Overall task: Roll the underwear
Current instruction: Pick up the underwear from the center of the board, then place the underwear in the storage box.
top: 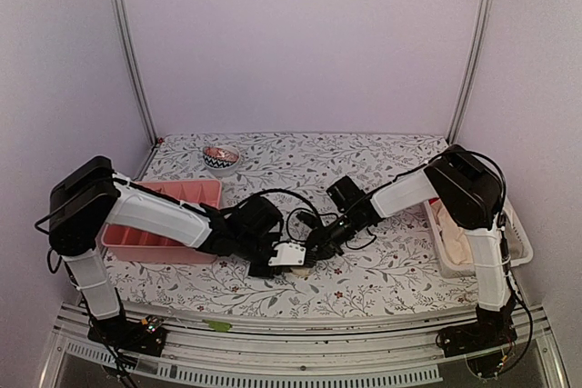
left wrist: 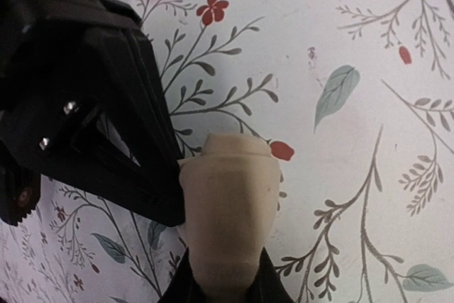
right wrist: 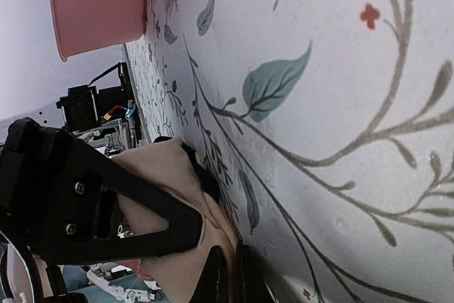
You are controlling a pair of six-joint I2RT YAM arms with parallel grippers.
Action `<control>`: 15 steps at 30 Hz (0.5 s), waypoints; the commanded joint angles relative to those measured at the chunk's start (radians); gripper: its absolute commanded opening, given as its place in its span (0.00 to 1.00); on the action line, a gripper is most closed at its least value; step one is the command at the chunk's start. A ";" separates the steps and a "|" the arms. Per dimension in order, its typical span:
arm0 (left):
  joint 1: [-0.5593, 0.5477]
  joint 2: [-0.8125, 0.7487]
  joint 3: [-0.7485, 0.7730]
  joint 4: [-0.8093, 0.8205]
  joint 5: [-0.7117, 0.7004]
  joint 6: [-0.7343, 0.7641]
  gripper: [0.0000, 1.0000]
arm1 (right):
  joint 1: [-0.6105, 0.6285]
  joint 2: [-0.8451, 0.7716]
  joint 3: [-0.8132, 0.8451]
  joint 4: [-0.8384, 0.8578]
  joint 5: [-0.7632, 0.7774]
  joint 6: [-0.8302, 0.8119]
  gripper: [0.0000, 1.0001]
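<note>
The left arm (top: pixel 155 215) stretches low across the bench (top: pixel 391 156) and the right arm (top: pixel 409 190) folds back at the elbow, so the left gripper (top: pixel 273 259) and right gripper (top: pixel 318 244) meet nose to nose near the front edge. The bench wears a pale covering printed with leaves and red flowers; lilac walls (top: pixel 300 43) and metal posts (top: pixel 127 43) close it in.

The underwear (left wrist: pixel 230 211), a beige roll, lies on the bench between the two. The left gripper is clamped on the roll's near end, one finger on each side. The right gripper's fingers are drawn almost together on the cloth's edge, at the roll's side. The roll's long axis runs straight ahead of the left gripper, with the rounded free end farthest from it.

A pink tray (top: pixel 164 193) sits behind the left gripper.
</note>
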 commanded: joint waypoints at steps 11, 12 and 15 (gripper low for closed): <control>0.196 -0.222 0.163 -0.414 0.354 -0.219 0.00 | -0.107 -0.327 -0.015 -0.032 0.265 -0.073 0.50; 0.246 -0.245 0.179 -0.438 0.384 -0.234 0.00 | -0.109 -0.361 -0.015 -0.050 0.289 -0.088 0.53; 0.364 -0.321 0.211 -0.503 0.444 -0.266 0.00 | -0.111 -0.430 -0.014 -0.094 0.343 -0.129 0.60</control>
